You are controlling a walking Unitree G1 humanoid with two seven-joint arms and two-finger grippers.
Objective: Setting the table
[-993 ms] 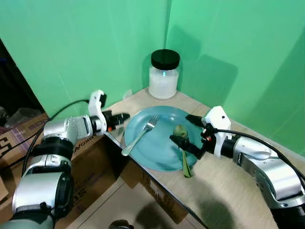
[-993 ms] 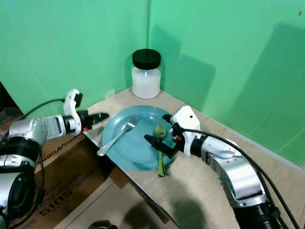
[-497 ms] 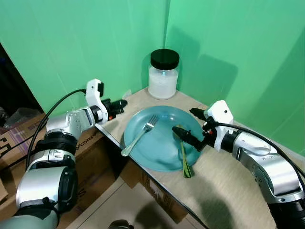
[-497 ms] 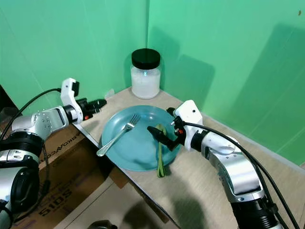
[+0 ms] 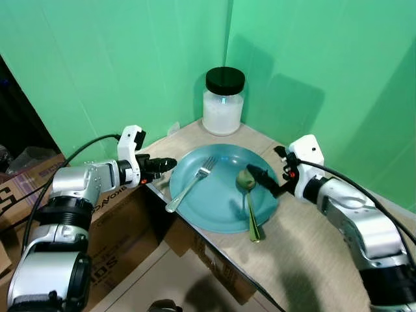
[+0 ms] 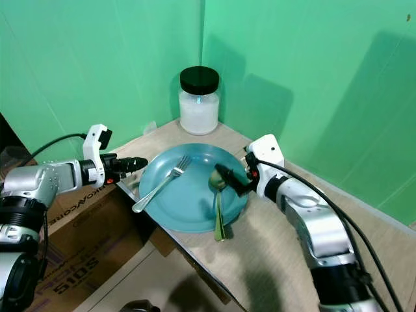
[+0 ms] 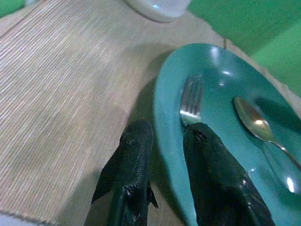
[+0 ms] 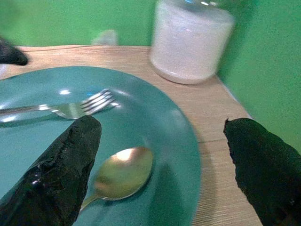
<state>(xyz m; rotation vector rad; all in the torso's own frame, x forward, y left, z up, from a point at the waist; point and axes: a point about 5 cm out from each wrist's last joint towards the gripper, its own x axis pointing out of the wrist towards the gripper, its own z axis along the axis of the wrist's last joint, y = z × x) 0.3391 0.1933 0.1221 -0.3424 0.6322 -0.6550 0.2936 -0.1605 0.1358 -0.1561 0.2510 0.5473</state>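
Since the earlier frame, our right end effector [image 5: 268, 181] has let go of the spoon [image 5: 247, 198] and drawn back toward the right rim of the plate [image 5: 214, 214]; its two fingers now stand wide apart, with nothing between them. Our left end effector [image 5: 164, 164] has stayed close to the left rim of the plate, and its fingers [image 7: 134, 160] are a little apart, one on the table side and one over the plate edge, not clamped on anything.

We see the spoon lying in the right half of the plate, bowl toward the centre of the frame and handle pointing down, its tip reaching over the lower rim. The fork [image 5: 192, 184] lies in the left half, tines toward the jar [image 5: 223, 101], handle running to the lower left.

We judge both pieces to be light, stiff and smooth metal, so they can slip between hard fingers. The best hold seems the thin handle, near its middle, or the end that sticks over the rim. The plate looks rigid and glossy, and it may slide if pushed.

We work on a pale wood-grain table [image 5: 312, 253] whose corner lies at the back, behind the jar. Green screens stand behind it, and cardboard boxes [image 5: 110, 214] are on the floor at the left.
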